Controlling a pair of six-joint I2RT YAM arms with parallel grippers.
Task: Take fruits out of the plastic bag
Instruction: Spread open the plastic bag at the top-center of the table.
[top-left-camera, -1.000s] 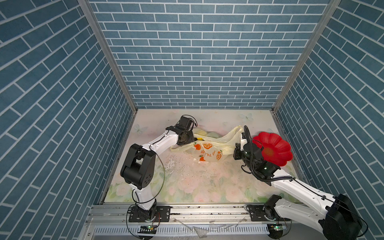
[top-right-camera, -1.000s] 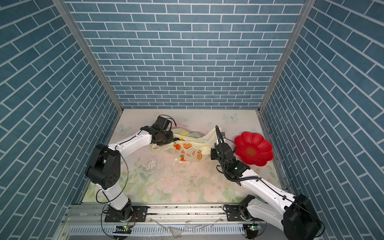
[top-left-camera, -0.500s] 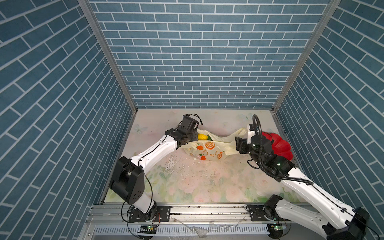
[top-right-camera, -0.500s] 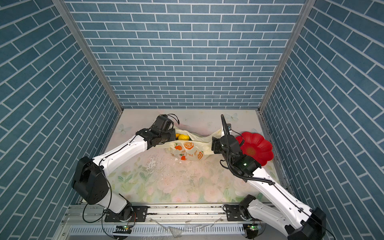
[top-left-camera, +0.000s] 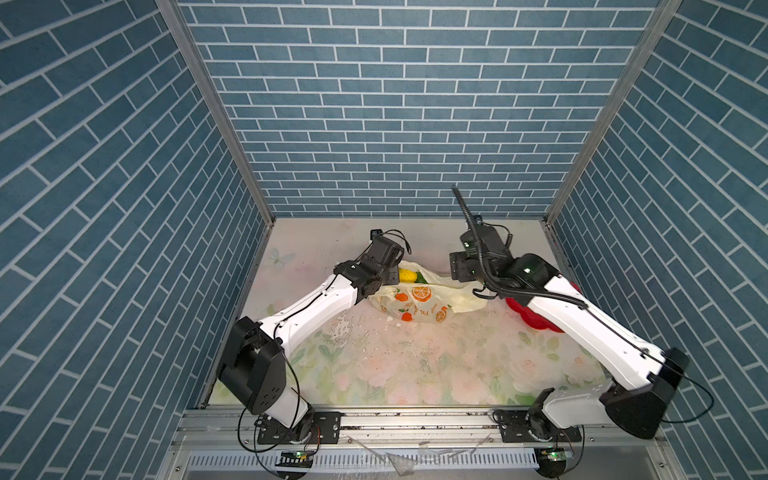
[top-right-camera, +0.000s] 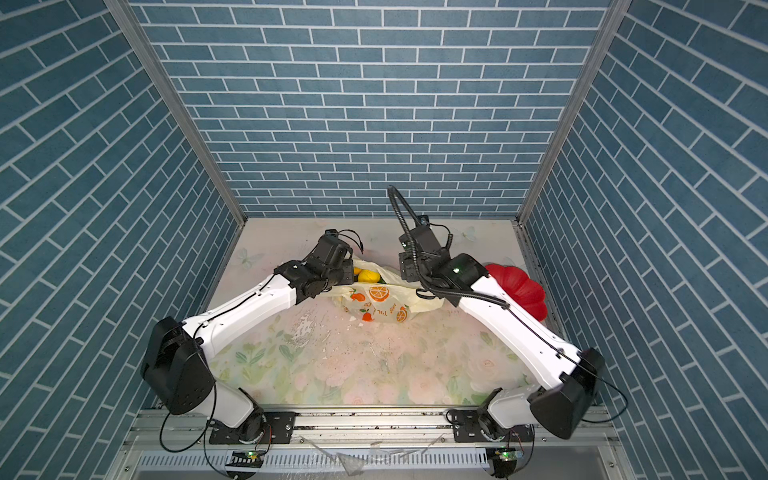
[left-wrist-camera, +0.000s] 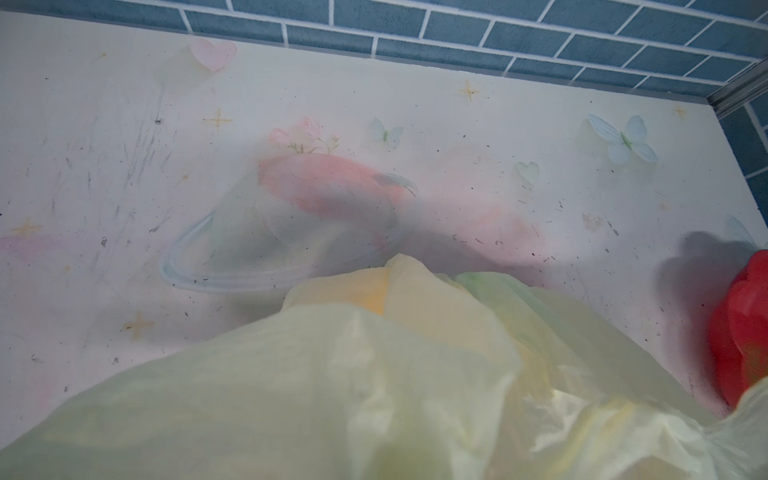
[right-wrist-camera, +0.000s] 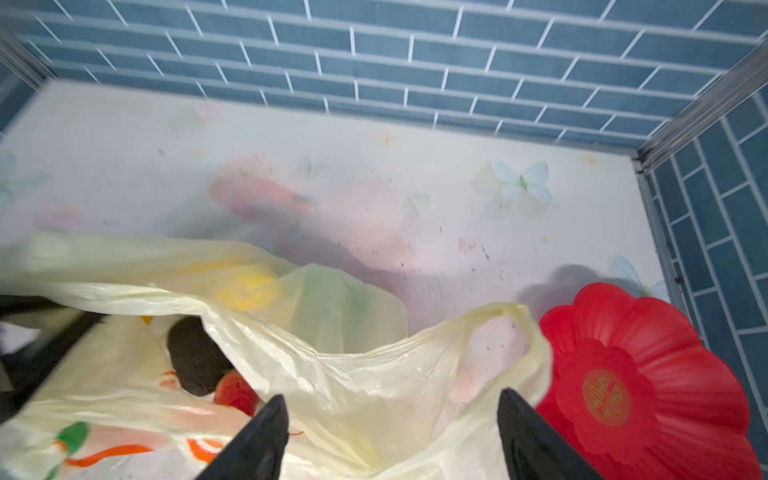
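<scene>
While one plastic bag (top-left-camera: 419, 301) lies mid-frame | four fruits (top-left-camera: 409, 276) show inside: lemon (right-wrist-camera: 249, 286), green fruit (right-wrist-camera: 332, 299), brown piece (right-wrist-camera: 195, 357), strawberry (right-wrist-camera: 237, 390) | left fingers (top-left-camera: 392, 275) pinch its rim | right fingers (right-wrist-camera: 266, 440) wide | one red plate (right-wrist-camera: 644, 374) at right

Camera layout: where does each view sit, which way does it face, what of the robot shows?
Top views: stereo pair high over the front rail, looking down toward the back wall; left arm and right arm show.
Left wrist: low over the plastic bag, facing the back wall; no robot part shows.
Right wrist: above the bag's handle loop, facing the back wall; the open right hand shows.
Shared: both wrist views show the bag, red plate, butterfly print.
</scene>
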